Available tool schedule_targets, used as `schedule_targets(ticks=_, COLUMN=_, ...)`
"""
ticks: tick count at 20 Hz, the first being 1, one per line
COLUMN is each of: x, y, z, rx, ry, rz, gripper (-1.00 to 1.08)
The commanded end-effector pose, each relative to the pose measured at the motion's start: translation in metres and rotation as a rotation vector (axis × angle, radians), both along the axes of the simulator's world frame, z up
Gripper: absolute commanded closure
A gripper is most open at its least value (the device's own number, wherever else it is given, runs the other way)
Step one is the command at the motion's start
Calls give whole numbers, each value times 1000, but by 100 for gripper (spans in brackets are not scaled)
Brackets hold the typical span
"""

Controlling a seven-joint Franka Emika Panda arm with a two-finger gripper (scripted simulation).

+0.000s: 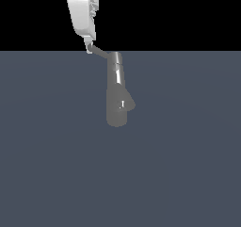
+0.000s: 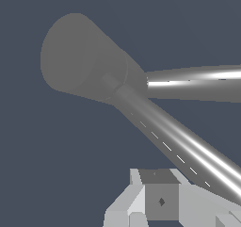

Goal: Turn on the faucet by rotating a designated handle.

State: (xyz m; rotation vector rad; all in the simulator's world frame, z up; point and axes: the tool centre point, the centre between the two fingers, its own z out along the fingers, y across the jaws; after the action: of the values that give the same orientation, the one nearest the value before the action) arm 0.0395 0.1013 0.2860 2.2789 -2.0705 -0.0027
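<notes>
The flat slate-blue floor (image 1: pixel 56 174) fills most of the exterior view, under a band of plain black. My arm (image 1: pixel 82 14) is the next biggest thing: a white casing coming down from the top edge, cut off there so that only its lowest part shows.

The faucet (image 1: pixel 116 94) stands near the middle of the exterior view, a grey glossy column, brighter toward its upper end and dull lower down. A short spout nub (image 1: pixel 126 104) sticks out of its lower part toward the exterior view's right. In the wrist view the column appears end-on as a wide dull cylinder, with 2 shiny bars running off it toward the picture's edges; both are cut off by the frame and I cannot say for sure which is which.

The handle (image 1: pixel 101 51) is the thin rod that leaves the top of the column and slants up toward the exterior view's left.

My claw (image 1: pixel 89 49) sits right at the far tip of that rod. In the exterior view my own casing covers it, so only a small pale tip shows, touching or just beside the rod end. In the wrist view only 1 pale finger block (image 2: pixel 160 198) shows, partly cut by the frame, close against a shiny bar. I cannot tell how far apart my fingers are, or whether they grip the rod.
</notes>
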Motion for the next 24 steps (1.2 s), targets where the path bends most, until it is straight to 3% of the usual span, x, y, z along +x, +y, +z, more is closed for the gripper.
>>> schedule_targets(ticks=1, x=-8, y=-11, z=1, rx=-3, ry=8, rz=-5, gripper=108)
schedule_targets(ticks=13, x=-41, y=-46, z=16, rx=-3, ry=15, rz=0, gripper=108)
schedule_targets(ticks=15, x=-38, y=-36, z=15, rx=-1, ry=13, rz=9, gripper=108)
schedule_targets(ticks=24, x=-33, y=-101, z=16, rx=-2, ry=15, rz=3, gripper=108)
